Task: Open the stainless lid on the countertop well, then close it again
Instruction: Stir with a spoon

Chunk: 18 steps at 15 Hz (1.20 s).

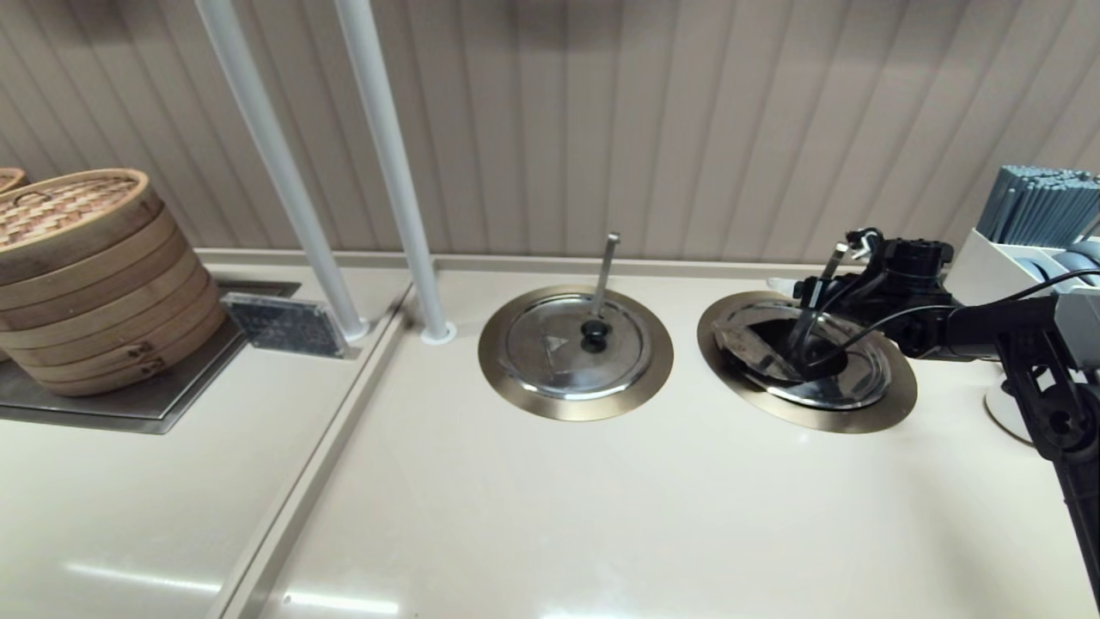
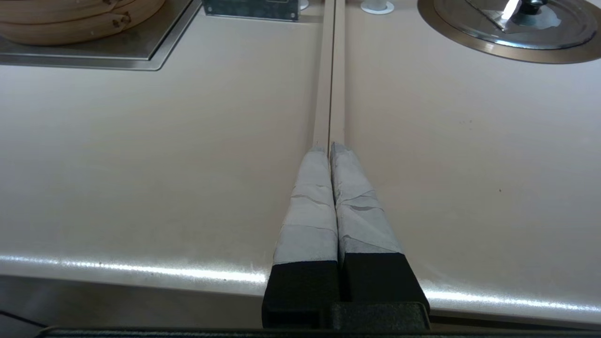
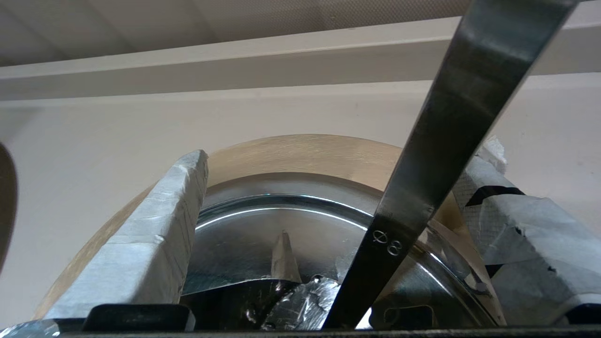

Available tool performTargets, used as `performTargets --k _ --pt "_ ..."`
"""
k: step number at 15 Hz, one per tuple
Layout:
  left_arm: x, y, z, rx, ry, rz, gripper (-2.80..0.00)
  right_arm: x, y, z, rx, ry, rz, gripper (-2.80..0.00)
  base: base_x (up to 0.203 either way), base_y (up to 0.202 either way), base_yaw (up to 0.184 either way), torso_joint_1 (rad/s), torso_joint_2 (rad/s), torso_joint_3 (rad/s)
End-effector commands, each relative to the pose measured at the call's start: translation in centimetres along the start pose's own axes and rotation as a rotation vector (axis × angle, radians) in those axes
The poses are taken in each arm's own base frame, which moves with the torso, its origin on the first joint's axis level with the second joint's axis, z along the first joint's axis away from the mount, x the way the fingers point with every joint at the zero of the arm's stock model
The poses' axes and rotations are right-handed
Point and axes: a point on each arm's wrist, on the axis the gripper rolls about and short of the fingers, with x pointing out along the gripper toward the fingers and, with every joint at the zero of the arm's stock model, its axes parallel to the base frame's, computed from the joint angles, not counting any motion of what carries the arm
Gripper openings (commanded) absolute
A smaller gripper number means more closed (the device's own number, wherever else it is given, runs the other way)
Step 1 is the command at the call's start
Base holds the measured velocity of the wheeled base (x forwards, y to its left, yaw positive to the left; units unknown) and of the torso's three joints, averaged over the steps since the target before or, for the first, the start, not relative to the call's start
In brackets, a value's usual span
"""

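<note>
Shiny steel stainless lid (image 1: 803,357), wedge notch round slanted utensil handle (image 1: 812,309), sits in right-hand countertop well (image 1: 894,391). Right gripper (image 3: 328,225) wide apart; only wrist cam shows handle betw. fingers.

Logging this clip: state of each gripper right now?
Left gripper: closed, empty, above the counter.
Right gripper: open, holding nothing, at the stainless lid.

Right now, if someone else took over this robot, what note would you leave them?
Right gripper: jaws open, straddling the slanted utensil handle above the stainless lid, gripping nothing.
Left gripper: jaws shut, parked over the counter seam.
The lid rests on the countertop well.
Done: the pictures do not show whether it has been opened already.
Left: at least confirm the lid sits flat.
</note>
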Motion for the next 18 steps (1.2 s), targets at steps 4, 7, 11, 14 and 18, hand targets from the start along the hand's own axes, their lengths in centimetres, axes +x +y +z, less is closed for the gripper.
performTargets --k 4,7,11,14,18 --pt "0.0 0.0 0.0 0.0 -0.001 0.0 -2.8 0.7 0.4 -1.1 0.004 0.014 -0.008 -2.8 0.0 0.0 0.0 0.0 0.0 0.0" --pt "0.0 0.0 0.0 0.0 -0.001 0.0 -2.8 0.7 0.4 -1.1 0.006 0.012 -0.007 -2.8 0.0 0.0 0.0 0.0 0.0 0.0" --pt "0.0 0.0 0.0 0.0 -0.001 0.0 -2.8 0.5 0.3 -0.2 0.056 -0.071 -0.035 -2.8 0.0 0.0 0.0 0.0 0.0 0.0" --pt "0.0 0.0 0.0 0.0 0.0 0.0 -2.8 0.3 0.2 0.4 0.076 -0.155 -0.158 -2.8 0.0 0.0 0.0 0.0 0.0 0.0" --pt "0.0 0.0 0.0 0.0 -0.001 0.0 -2.8 -2.6 1.7 3.3 0.088 -0.155 -0.166 -2.8 0.0 0.0 0.0 0.0 0.0 0.0"
